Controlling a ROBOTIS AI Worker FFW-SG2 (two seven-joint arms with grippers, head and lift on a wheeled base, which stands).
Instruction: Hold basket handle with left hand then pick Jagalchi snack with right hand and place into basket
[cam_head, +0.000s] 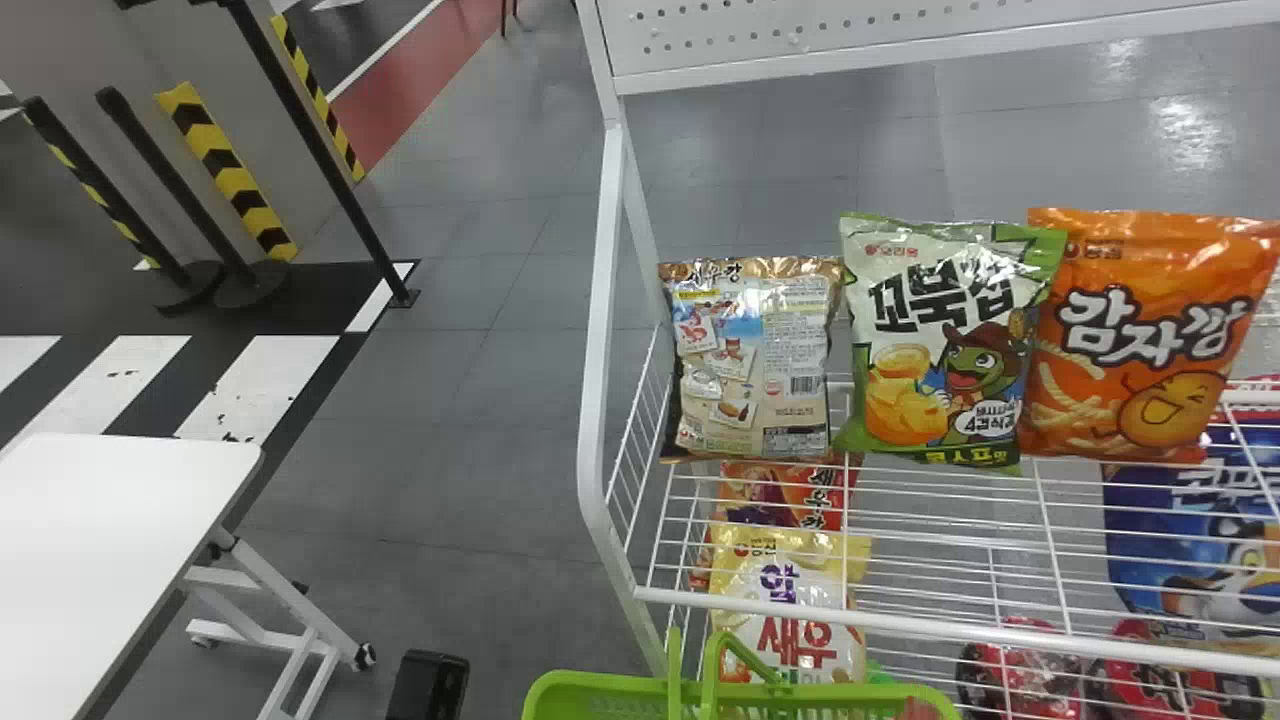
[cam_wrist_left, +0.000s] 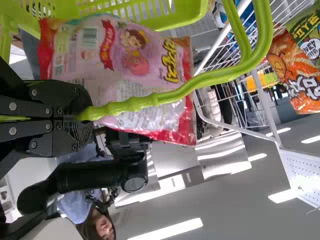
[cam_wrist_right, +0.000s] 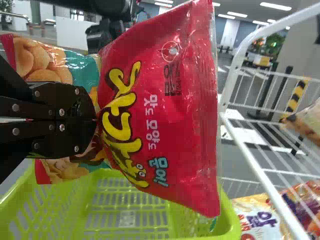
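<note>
At the bottom edge of the head view is the green basket (cam_head: 600, 690), in front of the rack. My left gripper (cam_wrist_left: 85, 116) is shut on the green basket handle (cam_wrist_left: 175, 96). In the right wrist view, my right gripper (cam_wrist_right: 95, 120) is shut on the Jagalchi snack (cam_wrist_right: 165, 110), a red and pink bag pinched and creased between the fingers. The basket (cam_wrist_right: 227, 212) shows behind that bag, close by. The bag's printed back (cam_wrist_left: 135, 60) faces the left wrist camera, beside the handle and basket rim (cam_wrist_left: 192, 15).
The white wire rack (cam_head: 900, 620) holds a brown-topped bag (cam_head: 750, 360), a green bag (cam_head: 940, 340) and an orange bag (cam_head: 1140, 330) on its upper level, with more packs below. A white table (cam_head: 110, 540) stands to the left.
</note>
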